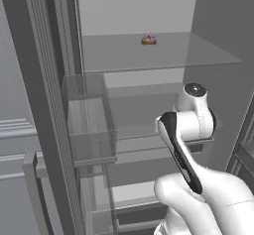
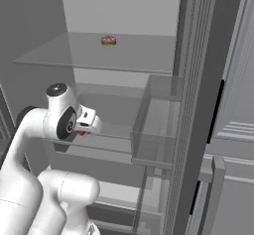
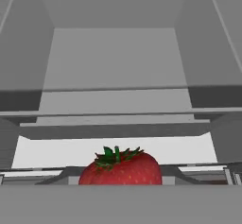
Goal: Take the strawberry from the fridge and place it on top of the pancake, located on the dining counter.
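Arm rises from base, elbow bent, forearm reaching fwd into the fridge [image 2: 149, 26] at mid-shelf level. Wrist roughly level, hand pointing down. Gripper [image 2: 82, 131] shows in right base view just past wrist, jaws drawn close on the strawberry [image 3: 120, 168]; in hand view the fruit sits at bottom centre betw the fingertips

- small red strawberry [image 3: 120, 170]: matt, finely dimpled skin, green leafy cap
- clear glass shelf [image 1: 198, 55]: smooth, see-through
- translucent plastic-looking door bin [image 1: 89, 125]: smooth
- white robot arm [image 1: 198, 120]: glossy shell
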Controlling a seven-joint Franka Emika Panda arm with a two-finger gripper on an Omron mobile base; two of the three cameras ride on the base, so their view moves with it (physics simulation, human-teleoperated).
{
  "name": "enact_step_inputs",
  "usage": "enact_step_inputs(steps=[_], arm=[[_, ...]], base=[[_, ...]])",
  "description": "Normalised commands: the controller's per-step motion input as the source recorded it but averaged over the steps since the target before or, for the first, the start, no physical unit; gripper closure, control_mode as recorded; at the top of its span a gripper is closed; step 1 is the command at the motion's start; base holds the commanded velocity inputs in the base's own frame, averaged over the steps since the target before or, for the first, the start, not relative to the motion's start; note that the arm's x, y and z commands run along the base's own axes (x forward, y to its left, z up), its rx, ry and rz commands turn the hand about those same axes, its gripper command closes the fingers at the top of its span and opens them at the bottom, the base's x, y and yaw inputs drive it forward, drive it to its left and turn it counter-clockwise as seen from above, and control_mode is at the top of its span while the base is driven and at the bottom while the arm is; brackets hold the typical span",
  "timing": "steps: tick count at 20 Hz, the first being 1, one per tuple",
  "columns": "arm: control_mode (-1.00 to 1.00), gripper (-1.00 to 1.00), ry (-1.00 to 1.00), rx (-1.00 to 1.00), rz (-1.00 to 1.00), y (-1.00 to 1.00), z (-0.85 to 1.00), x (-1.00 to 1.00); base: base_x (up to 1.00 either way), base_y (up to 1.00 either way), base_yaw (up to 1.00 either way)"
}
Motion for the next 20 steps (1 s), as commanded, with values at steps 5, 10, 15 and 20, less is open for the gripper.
enact_step_inputs(steps=[5,10,15,20], arm=[[-1.0,1.0,-0.14,0.0,-0.03,0.01,0.85,-1.0],[-1.0,1.0,-0.07,0.0,0.0,0.0,0.88,-0.76],[-1.0,1.0,0.0,0.0,0.02,0.0,0.06,-0.04],[-1.0,1.0,0.0,0.0,0.0,0.0,-0.2,0.0]], base=[[0.0,0.0,0.0],[0.0,0.0,0.0],[0.0,0.0,0.0],[0.0,0.0,0.0]])
